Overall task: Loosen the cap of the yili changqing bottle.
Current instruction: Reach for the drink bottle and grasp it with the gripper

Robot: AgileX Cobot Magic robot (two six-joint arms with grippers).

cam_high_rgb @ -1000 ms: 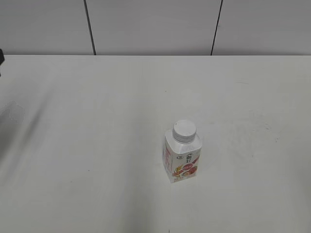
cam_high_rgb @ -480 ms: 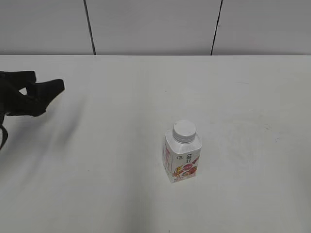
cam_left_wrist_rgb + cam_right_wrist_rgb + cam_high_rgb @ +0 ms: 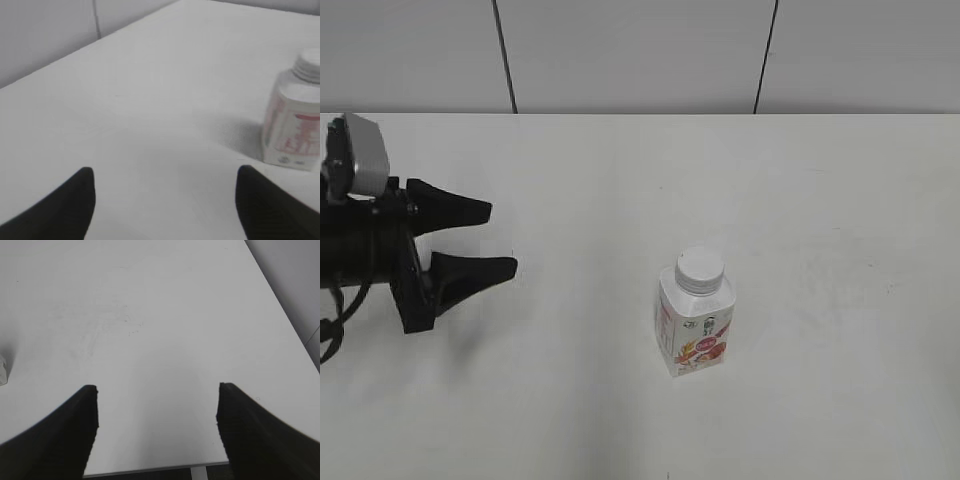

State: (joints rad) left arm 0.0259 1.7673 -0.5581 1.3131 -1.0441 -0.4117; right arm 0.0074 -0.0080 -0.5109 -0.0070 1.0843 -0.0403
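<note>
The yili changqing bottle stands upright on the white table, right of the middle, with its red and orange label facing front. The white ribbed cap sits on its neck. The bottle also shows at the right edge of the left wrist view, with the cap on top. My left gripper is open and empty, well to the left of the bottle, fingers pointing toward it. In its own view the left gripper is wide apart. My right gripper is open and empty over bare table; it is out of the exterior view.
The white table ends at a grey panelled wall at the back. In the right wrist view the table's near edge and right edge show. A small white bit of the bottle shows at that view's left edge.
My left arm has come in from the left edge and moved right toward the bottle, its open fingers now in full view. The bottle has not moved.
</note>
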